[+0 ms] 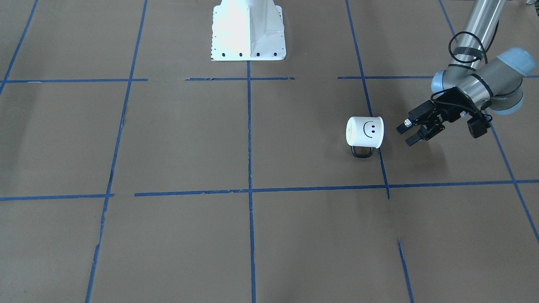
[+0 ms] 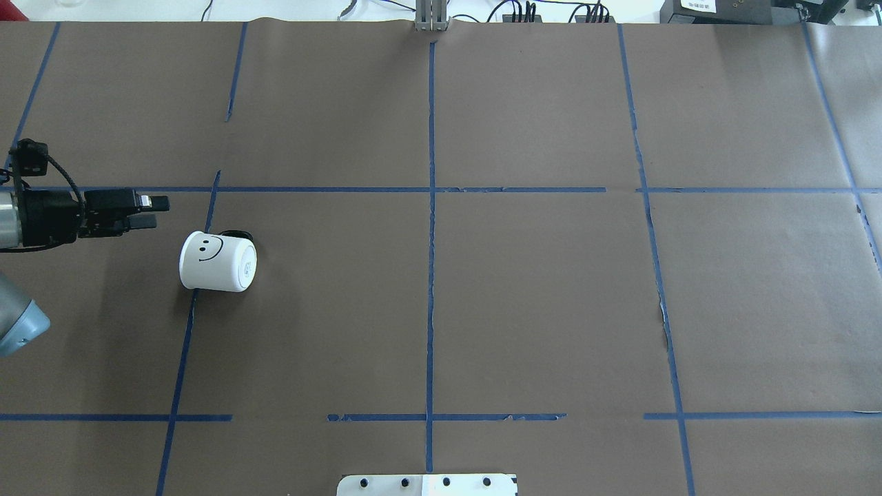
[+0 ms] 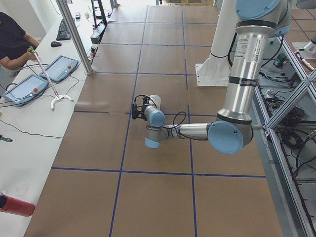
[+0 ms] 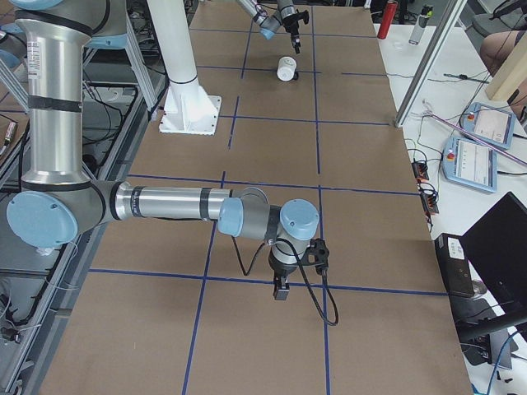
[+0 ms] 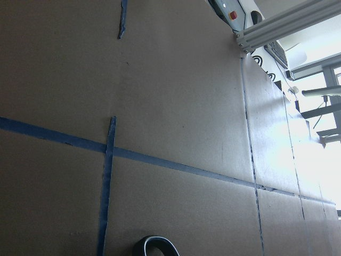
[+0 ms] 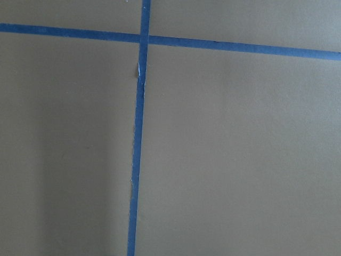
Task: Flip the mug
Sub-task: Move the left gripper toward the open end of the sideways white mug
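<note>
The white mug with a black smiley face lies on its side on the brown table, its black loop handle resting toward the operators' side. It also shows in the overhead view. Its flared rim end faces my left gripper, which is open and empty, a short gap from the mug. In the overhead view the left gripper is just up and left of the mug. The left wrist view shows only the handle at its bottom edge. My right gripper hangs far away near the table; I cannot tell if it is open.
The white robot pedestal stands at the table's middle on the robot's side. Blue tape lines divide the brown table cover. A side bench with tablets and an operator lies beyond the table's far edge.
</note>
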`<control>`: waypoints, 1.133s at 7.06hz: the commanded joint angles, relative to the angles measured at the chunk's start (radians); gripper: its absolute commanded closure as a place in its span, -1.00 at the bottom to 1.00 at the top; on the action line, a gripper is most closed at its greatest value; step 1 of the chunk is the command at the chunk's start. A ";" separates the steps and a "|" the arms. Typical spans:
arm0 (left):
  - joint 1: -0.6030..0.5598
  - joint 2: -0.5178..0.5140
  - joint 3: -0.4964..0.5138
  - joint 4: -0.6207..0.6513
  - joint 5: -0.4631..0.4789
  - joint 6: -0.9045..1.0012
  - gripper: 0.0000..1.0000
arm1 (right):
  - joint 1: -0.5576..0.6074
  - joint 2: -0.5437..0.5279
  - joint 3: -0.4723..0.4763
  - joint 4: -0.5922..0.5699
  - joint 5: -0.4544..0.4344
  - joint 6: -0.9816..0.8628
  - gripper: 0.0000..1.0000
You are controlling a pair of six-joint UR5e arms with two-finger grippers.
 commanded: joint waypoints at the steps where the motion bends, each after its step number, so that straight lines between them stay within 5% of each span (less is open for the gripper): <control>1: 0.006 -0.016 0.053 -0.102 -0.049 0.004 -1.00 | 0.000 0.000 0.000 0.000 0.000 0.000 -1.00; 8: 0.082 -0.051 0.070 -0.136 -0.052 -0.024 -0.99 | 0.000 0.000 0.001 0.000 0.000 0.000 -1.00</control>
